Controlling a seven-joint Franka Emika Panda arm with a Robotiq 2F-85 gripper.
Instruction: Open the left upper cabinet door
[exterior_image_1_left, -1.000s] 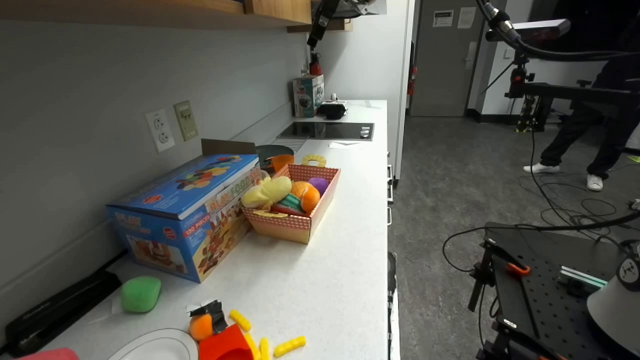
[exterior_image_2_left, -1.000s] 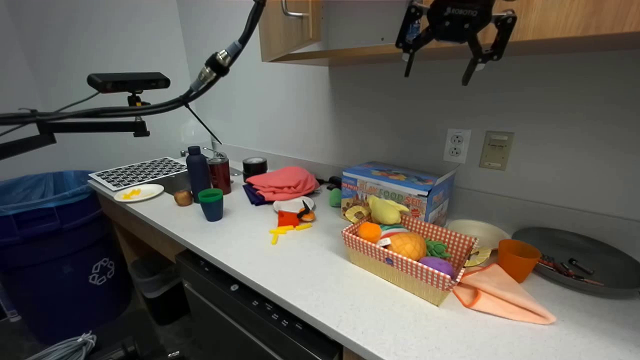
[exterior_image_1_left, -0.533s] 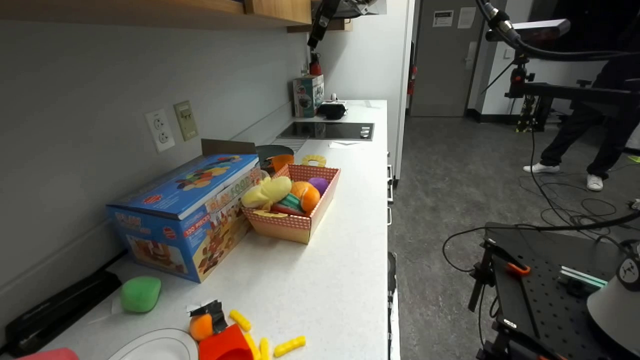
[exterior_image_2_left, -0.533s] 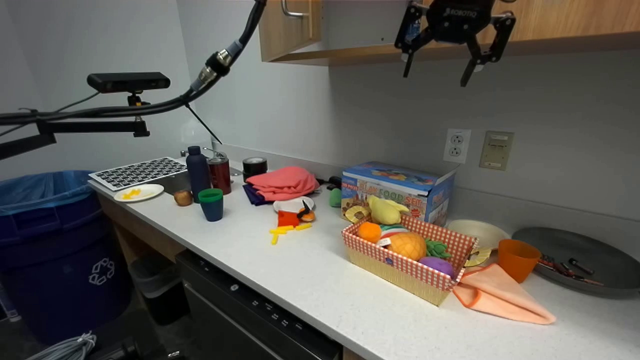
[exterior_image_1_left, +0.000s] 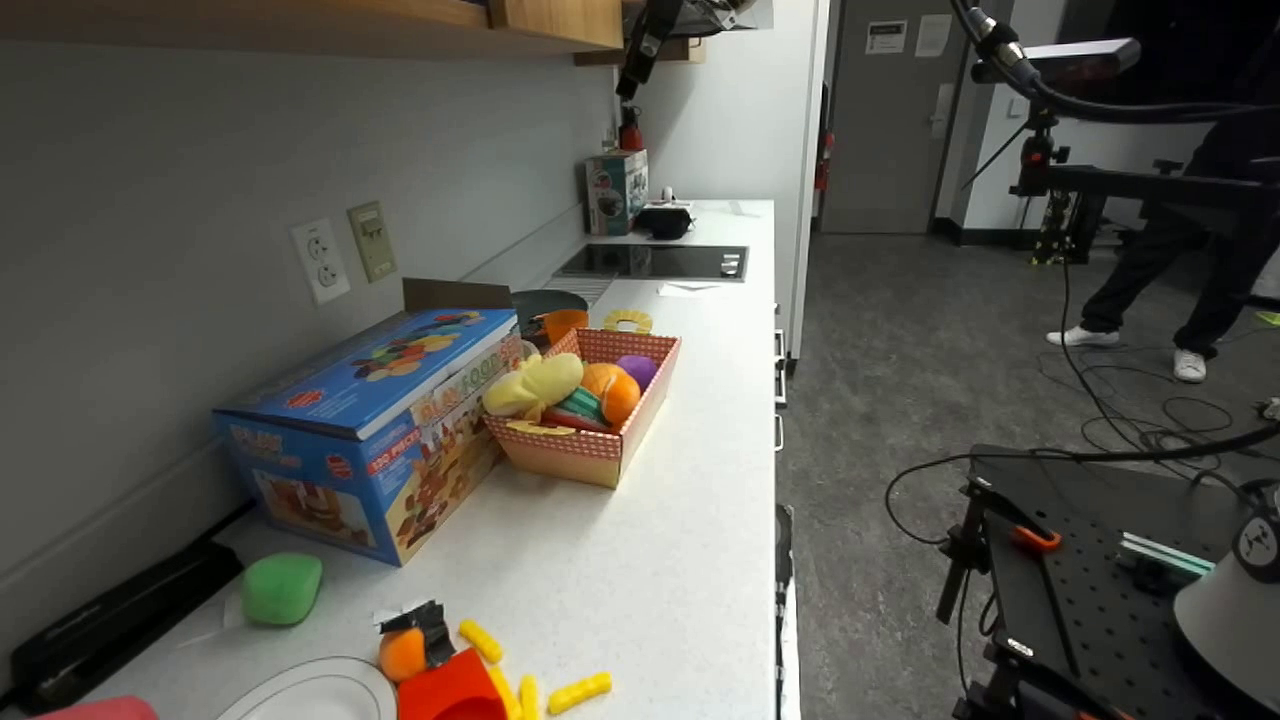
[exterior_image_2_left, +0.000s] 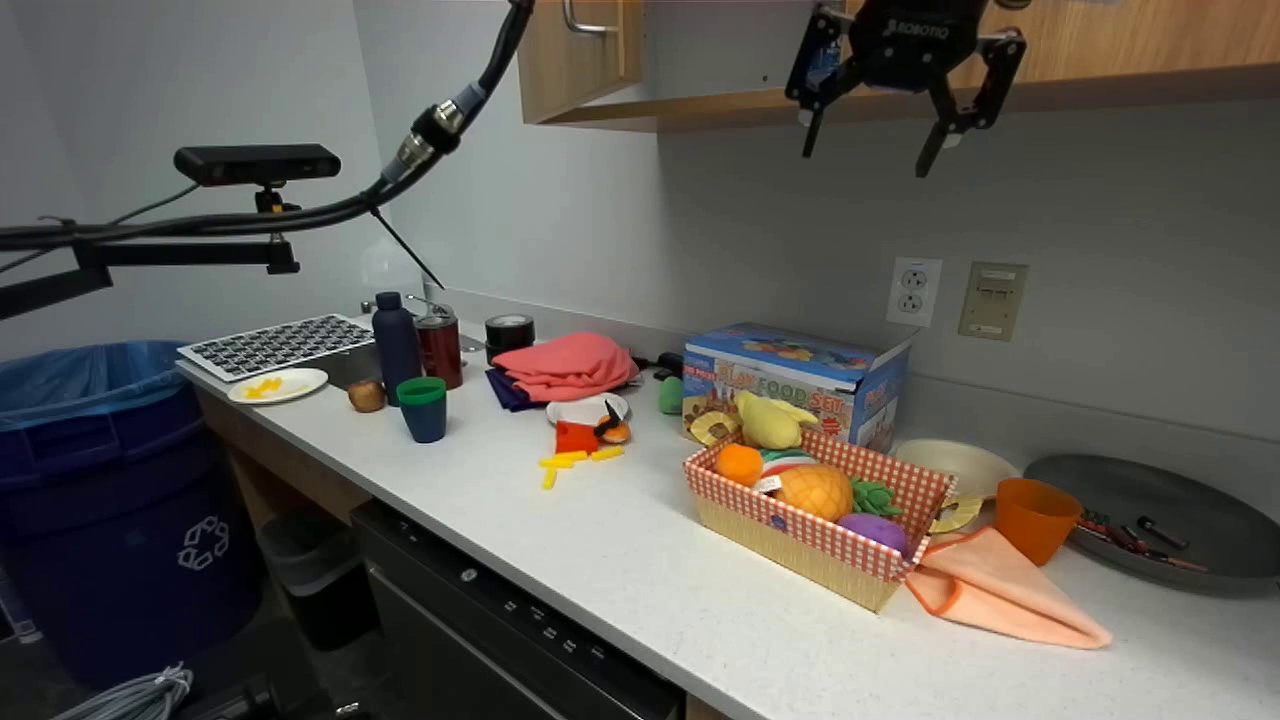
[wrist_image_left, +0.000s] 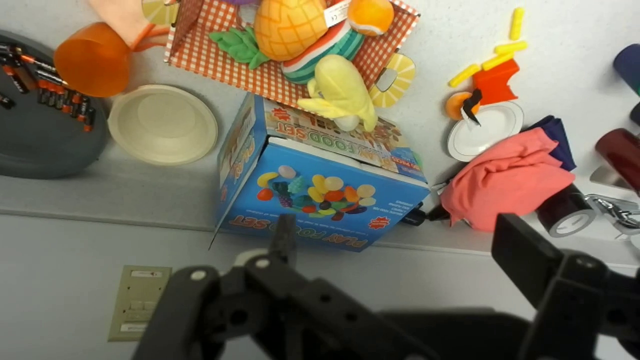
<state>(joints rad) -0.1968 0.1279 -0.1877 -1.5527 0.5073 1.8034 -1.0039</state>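
Note:
The wooden upper cabinet (exterior_image_2_left: 720, 108) shows along the top in an exterior view; its underside also shows in an exterior view (exterior_image_1_left: 250, 22). The left door (exterior_image_2_left: 570, 65), with a curved metal handle (exterior_image_2_left: 585, 25), stands swung out at an angle, and a pale interior shows beside it. The door's top is cut off by the frame. Another wooden door front (exterior_image_2_left: 1130, 40) is to the right. My gripper (exterior_image_2_left: 865, 165) hangs fingers down in front of the cabinet, right of the left door and apart from it. Its fingers are wide apart and empty in the wrist view (wrist_image_left: 395, 225).
Below stand a blue play food box (exterior_image_2_left: 800, 370) and a checkered basket (exterior_image_2_left: 820, 520) of toy food. A dark plate (exterior_image_2_left: 1160, 520) and orange cup (exterior_image_2_left: 1035, 520) are at the right. A cable (exterior_image_2_left: 400, 165) and a camera on an arm (exterior_image_2_left: 258, 164) hang at the left.
My gripper has drifted slightly left and down in an exterior view. It stays open. The left door and the objects on the counter have not moved.

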